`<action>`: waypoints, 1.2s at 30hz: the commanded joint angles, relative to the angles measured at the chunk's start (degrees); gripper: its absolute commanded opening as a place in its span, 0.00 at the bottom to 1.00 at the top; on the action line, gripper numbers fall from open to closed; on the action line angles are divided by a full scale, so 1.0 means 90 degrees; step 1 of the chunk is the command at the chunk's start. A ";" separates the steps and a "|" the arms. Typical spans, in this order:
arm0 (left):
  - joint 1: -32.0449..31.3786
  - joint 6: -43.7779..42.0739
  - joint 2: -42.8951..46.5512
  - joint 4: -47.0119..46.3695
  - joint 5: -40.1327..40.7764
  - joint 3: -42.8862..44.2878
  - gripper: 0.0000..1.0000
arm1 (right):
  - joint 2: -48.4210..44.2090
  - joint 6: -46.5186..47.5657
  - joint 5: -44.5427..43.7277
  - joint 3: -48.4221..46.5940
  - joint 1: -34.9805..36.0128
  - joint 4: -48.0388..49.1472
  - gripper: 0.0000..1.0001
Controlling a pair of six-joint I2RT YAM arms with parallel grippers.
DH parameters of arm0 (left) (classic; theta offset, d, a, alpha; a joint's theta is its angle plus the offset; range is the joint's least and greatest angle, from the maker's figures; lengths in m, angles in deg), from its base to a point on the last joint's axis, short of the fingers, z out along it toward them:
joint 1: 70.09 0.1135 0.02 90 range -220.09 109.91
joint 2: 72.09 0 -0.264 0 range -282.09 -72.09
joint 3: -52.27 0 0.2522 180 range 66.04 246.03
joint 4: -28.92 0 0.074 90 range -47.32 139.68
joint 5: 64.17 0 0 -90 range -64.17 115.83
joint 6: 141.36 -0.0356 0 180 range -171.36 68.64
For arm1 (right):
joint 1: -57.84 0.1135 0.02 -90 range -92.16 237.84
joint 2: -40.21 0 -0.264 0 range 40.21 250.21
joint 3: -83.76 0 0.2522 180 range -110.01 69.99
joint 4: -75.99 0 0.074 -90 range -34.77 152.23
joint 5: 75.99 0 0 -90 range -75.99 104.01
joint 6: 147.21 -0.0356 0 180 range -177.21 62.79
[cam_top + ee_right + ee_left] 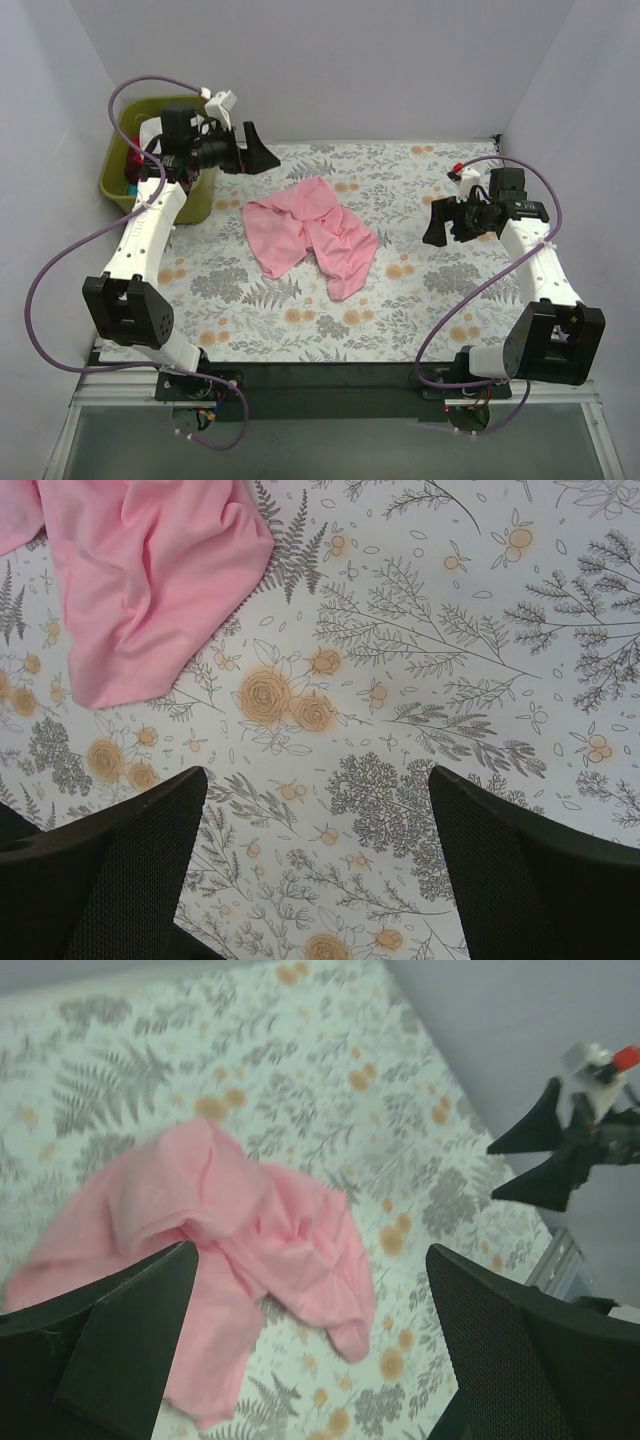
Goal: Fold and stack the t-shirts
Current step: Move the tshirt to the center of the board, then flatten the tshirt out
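Note:
A crumpled pink t-shirt (310,235) lies on the flower-patterned table cover in the middle. It shows in the left wrist view (230,1230) and at the upper left of the right wrist view (140,580). My left gripper (255,150) is open and empty, held in the air behind and left of the shirt; its jaws (310,1260) frame the shirt from above. My right gripper (437,222) is open and empty, right of the shirt and apart from it; below its jaws (318,775) is bare cover. It also shows in the left wrist view (545,1155).
A green bin (110,150) stands at the far left behind the left arm, with something red (133,160) inside. The floral cover (420,300) spans the table. Grey walls close in the back and both sides.

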 commanded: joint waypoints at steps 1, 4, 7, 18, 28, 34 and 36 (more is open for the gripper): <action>0.0126 -0.1063 0.0646 0.0979 0.0441 -0.0741 0.98 | -0.0038 0.0147 0.0508 -0.0153 0.0016 0.0005 0.98; 0.0117 -0.1678 0.0841 0.1146 0.0089 -0.1501 0.94 | 0.0148 0.0157 0.0625 -0.0105 0.0279 -0.0025 0.98; 0.0097 -0.2010 0.0774 0.1369 0.0079 -0.1894 0.84 | 0.0314 0.0186 0.0577 -0.0065 0.0893 -0.0025 0.91; -0.0322 -0.2119 -0.0203 0.1693 0.1504 -0.2686 0.74 | 0.1515 0.0255 -0.0486 -0.0407 0.3989 0.0170 0.75; -0.0684 -0.1875 -0.0818 0.1713 0.2754 -0.2999 0.73 | 0.2618 -0.0077 -0.1278 -0.0973 0.5347 0.0512 0.76; -0.0899 -0.1748 -0.1121 0.1635 0.3233 -0.2999 0.71 | 0.3272 -0.0214 -0.1611 -0.0984 0.5524 0.0668 0.71; -0.0938 -0.1738 -0.1189 0.1625 0.3476 -0.2979 0.70 | 0.3380 -0.0233 -0.1747 -0.0906 0.5524 0.0708 0.63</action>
